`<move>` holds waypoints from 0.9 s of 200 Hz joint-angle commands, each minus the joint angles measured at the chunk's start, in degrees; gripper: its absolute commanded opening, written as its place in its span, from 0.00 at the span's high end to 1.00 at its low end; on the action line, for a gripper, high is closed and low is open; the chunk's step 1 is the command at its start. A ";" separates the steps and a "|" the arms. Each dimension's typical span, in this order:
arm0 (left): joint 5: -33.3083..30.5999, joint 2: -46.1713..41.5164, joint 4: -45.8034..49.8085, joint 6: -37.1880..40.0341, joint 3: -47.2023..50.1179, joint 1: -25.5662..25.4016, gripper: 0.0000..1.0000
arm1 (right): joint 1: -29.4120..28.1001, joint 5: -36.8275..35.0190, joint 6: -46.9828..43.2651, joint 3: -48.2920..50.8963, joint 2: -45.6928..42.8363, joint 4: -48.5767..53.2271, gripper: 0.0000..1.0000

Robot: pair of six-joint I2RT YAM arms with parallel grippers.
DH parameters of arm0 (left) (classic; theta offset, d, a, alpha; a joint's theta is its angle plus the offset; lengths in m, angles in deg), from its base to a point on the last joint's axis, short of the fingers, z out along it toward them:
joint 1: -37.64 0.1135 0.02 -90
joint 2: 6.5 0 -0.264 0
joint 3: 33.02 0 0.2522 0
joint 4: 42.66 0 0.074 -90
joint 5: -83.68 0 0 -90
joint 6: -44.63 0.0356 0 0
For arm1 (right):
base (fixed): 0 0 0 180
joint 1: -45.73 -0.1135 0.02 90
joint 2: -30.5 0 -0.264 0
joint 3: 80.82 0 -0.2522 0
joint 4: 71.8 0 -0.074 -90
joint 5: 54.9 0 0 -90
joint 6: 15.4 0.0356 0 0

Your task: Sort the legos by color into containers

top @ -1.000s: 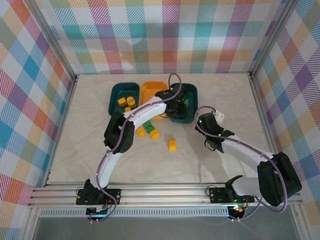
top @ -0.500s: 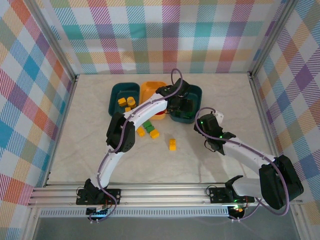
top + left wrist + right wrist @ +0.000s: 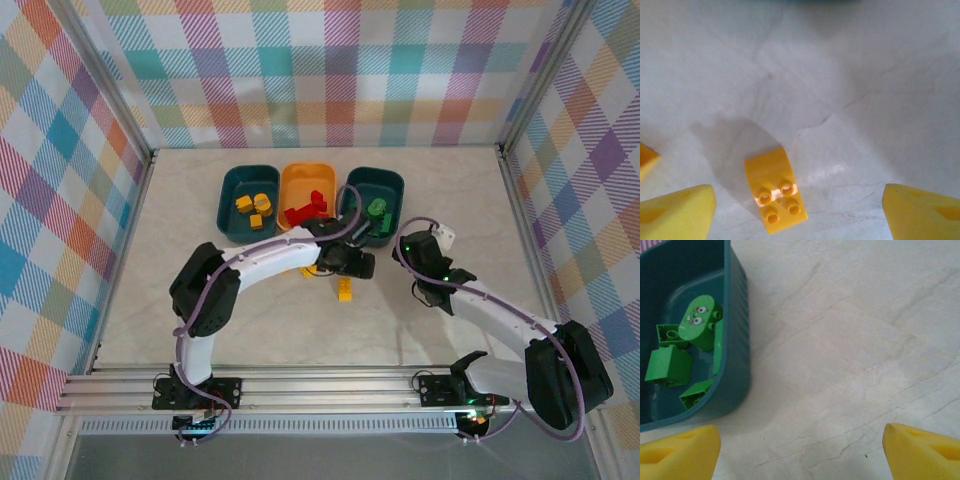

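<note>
A yellow lego (image 3: pixel 775 192) lies studs up near the middle of the table (image 3: pixel 200 300). The left gripper (image 3: pixel 352 266) hangs over it, its fingers (image 3: pixel 680 212) spread wide on either side and not touching it. The containers sit in a row toward the far edge. The left teal bin (image 3: pixel 225 200) holds yellow bricks (image 3: pixel 255 205), the orange bin (image 3: pixel 300 185) holds red bricks (image 3: pixel 305 210), and the right teal bin (image 3: pixel 737 340) holds green bricks (image 3: pixel 667 365). The right gripper (image 3: pixel 800 440) hovers beside that last bin, spread wide and empty.

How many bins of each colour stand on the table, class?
Dark teal: 2 (left teal bin, right teal bin)
Orange-yellow: 1 (orange-yellow bin)
Total: 3
</note>
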 commanded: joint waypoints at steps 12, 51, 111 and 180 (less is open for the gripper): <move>-5.08 3.47 2.75 -3.20 -1.15 -2.78 0.14 | 0.36 -1.35 1.78 0.10 0.24 0.52 0.15; -9.03 6.03 6.65 -5.88 -1.60 -4.74 0.20 | 0.36 -0.80 1.69 0.28 0.45 0.02 0.15; -15.41 7.00 4.64 -9.87 1.77 -7.37 0.58 | 0.36 1.10 1.30 0.18 1.52 -1.15 0.16; -20.23 1.23 7.00 -5.70 0.31 -7.06 0.67 | 0.36 1.39 0.88 0.10 1.66 -1.47 0.16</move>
